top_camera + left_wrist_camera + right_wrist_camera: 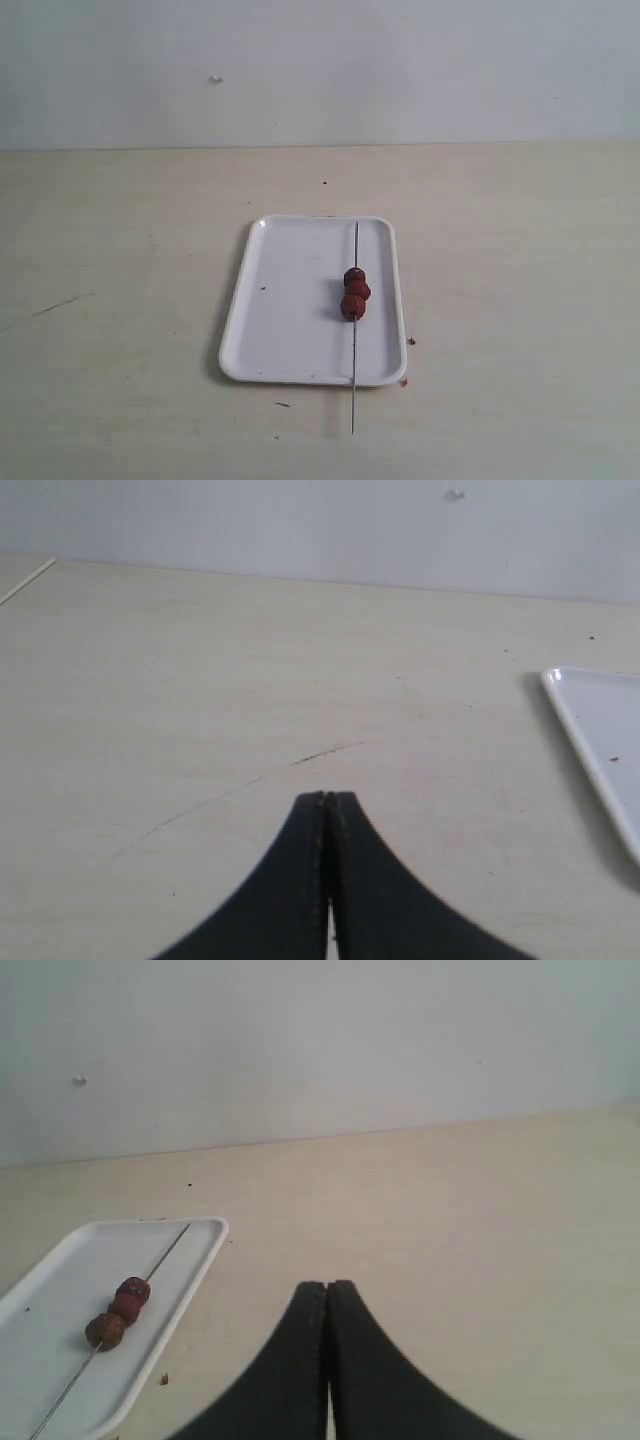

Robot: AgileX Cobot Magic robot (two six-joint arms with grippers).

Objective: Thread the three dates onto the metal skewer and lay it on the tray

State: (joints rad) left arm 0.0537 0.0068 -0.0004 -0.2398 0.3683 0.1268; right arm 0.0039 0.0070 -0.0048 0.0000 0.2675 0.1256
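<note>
On the left, over the pale wooden table (pixel 120 350), the left arm's black gripper (pixel 327 798) is clenched, its two fingers pressed flat together with nothing between them, clear of everything else. A thin dark scratch (pixel 60 303) marks the table on that side. Near the middle lies one flat white rectangular tray with rounded corners (pixel 290 320), its long axis running near to far. Along its right side rests one thin straight grey metal skewer (pixel 356 245), also pointing near to far. Its far end stops just inside the far rim, and its near end juts past the near rim over the table. Three small wrinkled red-brown dates (pixel 355 292) sit threaded on it, touching in a row, about midway along the tray. A few reddish crumbs (pixel 411 341) lie just right of the tray. On the right, the right arm's black gripper (pixel 327 1286) is likewise closed and empty.
</note>
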